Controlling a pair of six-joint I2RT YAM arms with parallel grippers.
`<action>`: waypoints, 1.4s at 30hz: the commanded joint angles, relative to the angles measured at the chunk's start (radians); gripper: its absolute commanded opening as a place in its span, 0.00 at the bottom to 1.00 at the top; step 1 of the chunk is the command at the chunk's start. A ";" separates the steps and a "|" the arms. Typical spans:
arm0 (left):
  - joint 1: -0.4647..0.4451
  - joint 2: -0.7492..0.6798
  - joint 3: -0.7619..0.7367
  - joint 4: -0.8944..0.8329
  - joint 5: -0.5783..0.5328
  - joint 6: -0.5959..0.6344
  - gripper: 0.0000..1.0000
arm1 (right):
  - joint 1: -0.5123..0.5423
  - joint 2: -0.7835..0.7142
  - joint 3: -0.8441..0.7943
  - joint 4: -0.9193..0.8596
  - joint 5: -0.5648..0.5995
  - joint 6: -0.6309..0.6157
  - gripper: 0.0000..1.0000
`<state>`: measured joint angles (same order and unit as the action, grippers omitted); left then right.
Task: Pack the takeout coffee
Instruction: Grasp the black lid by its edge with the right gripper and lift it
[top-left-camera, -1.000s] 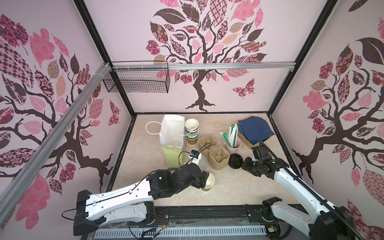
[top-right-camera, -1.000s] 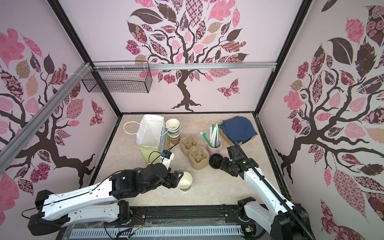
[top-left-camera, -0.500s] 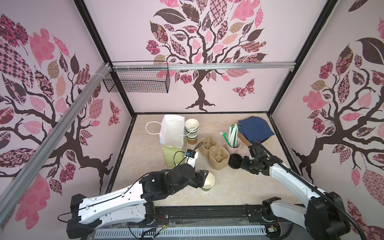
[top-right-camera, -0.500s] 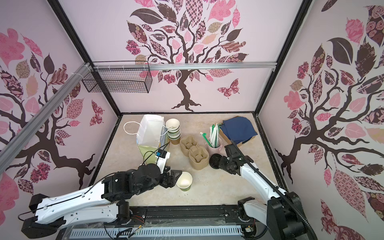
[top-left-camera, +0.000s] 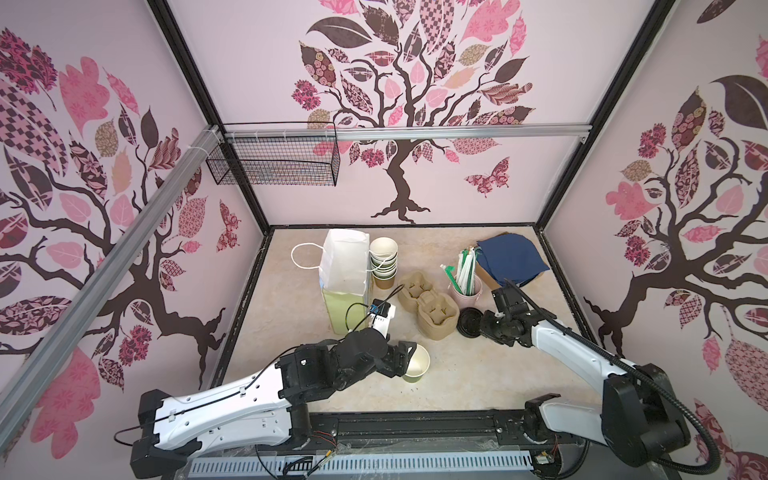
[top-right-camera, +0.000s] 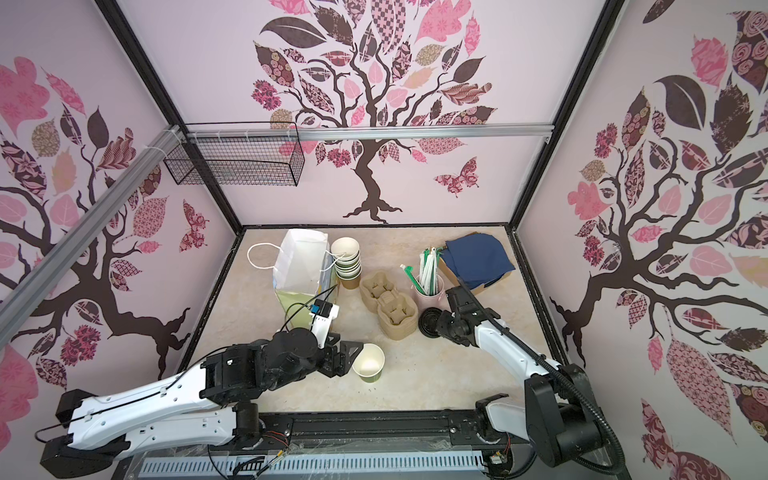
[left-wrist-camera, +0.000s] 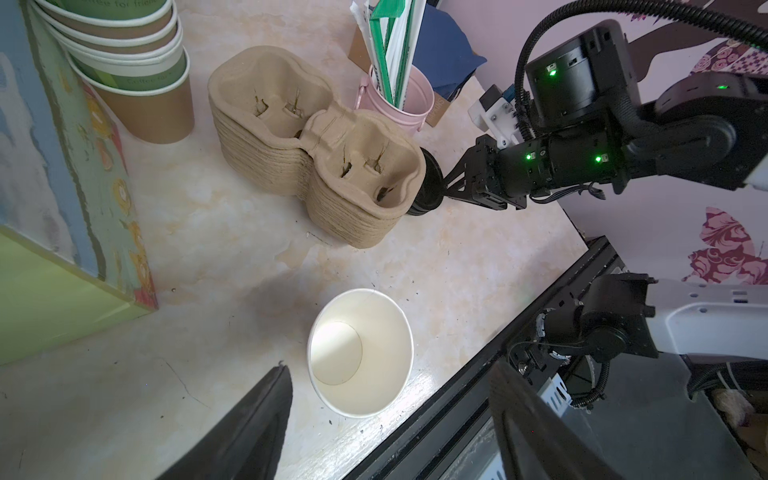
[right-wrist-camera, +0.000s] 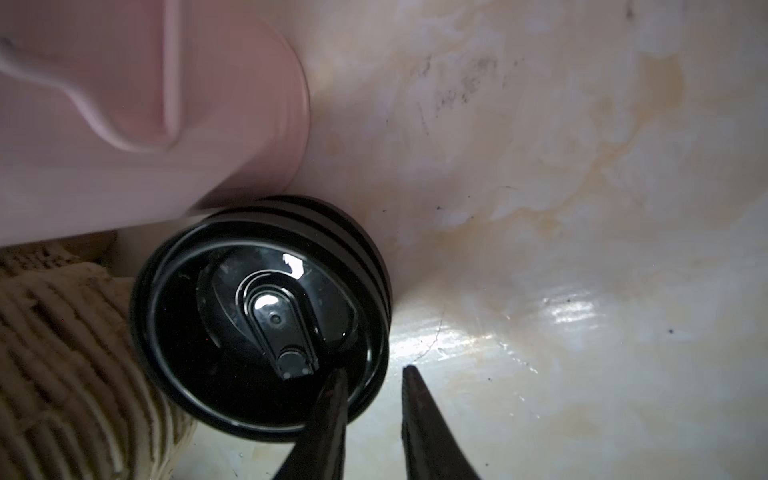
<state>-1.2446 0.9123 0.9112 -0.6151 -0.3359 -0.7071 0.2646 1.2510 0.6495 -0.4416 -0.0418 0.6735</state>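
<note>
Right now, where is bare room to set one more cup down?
Free: the front, between open cup and right arm; the back, between cup stack and napkins. Crowded: carriers, pink pot and black lids, where the right claw sits.

My feed: paper bag (top-left-camera: 345, 266) upright, back left of table; stacked paper cups (top-left-camera: 383, 262) just beside it. Pulp cup carriers (top-left-camera: 432, 311) nested mid-table, with black lid stack (top-left-camera: 466, 322) just beside their right end. Pink pail (top-left-camera: 468, 294) holds wrapped straws (top-left-camera: 465, 266) and navy cloth (top-left-camera: 509, 259) lies behind it. Wire basket (top-left-camera: 274, 162) on wall.
</note>
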 joint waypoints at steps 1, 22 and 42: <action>0.001 -0.022 -0.032 0.012 -0.008 0.004 0.78 | -0.005 0.032 0.035 0.010 0.001 -0.005 0.24; 0.020 -0.016 -0.034 0.038 0.008 0.006 0.79 | -0.005 0.007 0.056 -0.018 0.000 -0.012 0.14; 0.048 -0.012 -0.007 0.034 -0.012 -0.016 0.79 | -0.005 -0.137 0.102 -0.173 0.051 -0.005 0.13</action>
<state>-1.2079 0.8974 0.9012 -0.5880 -0.3359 -0.7113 0.2630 1.1660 0.7029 -0.5507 -0.0132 0.6697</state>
